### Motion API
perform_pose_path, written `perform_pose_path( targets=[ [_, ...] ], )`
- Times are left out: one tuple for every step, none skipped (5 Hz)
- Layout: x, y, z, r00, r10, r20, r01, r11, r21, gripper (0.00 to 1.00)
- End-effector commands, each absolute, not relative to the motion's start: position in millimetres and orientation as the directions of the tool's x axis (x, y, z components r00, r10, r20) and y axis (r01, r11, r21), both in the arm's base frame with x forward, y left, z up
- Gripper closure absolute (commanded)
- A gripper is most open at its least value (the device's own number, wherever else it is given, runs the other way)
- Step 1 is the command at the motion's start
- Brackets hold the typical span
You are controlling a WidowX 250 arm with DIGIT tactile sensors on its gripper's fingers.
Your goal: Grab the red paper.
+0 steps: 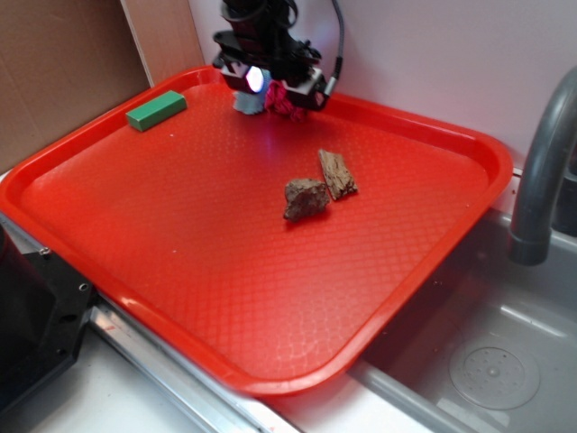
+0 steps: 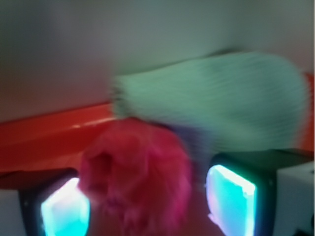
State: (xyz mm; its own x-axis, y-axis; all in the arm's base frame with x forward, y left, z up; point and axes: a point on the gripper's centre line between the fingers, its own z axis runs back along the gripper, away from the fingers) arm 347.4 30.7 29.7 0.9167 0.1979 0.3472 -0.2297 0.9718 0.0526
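colours we see on a red tray [image 1: 180,271]
dark red paper [image 2: 138,177], pale blue-green ribbed cloth [image 2: 221,103], green block [image 1: 156,110], brown rock chunk [image 1: 306,198].

One camera stands off, high at the near corner, looking down across my red tray [image 1: 180,262] toward the far wall. My wrist camera sits low and very close, blurred, facing that wall. Both share the tray's far rim, upper centre.
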Motion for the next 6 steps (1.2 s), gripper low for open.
perform_pose_path(
  targets=[
    [364.9, 27.0, 40.0, 0.906, 0.19, 0.377, -0.216, 0.976, 0.029, 1.0],
    [347.1, 26.6, 69.8, 0.91, 0.194, 0.365, -0.212, 0.977, 0.008, 1.0],
    [331.8, 21.9, 100.8, 0.902, 0.206, 0.38, -0.205, 0.978, -0.043, 1.0],
    [328.6, 19.0, 116.7, 0.892, 0.207, 0.402, -0.202, 0.978, -0.055, 1.0],
    [334.6, 20.0, 118.8, 0.896, 0.225, 0.384, -0.214, 0.974, -0.073, 1.0],
    [334.6, 5.9, 117.0, 0.901, 0.245, 0.358, -0.269, 0.963, 0.017, 1.0]
  ],
)
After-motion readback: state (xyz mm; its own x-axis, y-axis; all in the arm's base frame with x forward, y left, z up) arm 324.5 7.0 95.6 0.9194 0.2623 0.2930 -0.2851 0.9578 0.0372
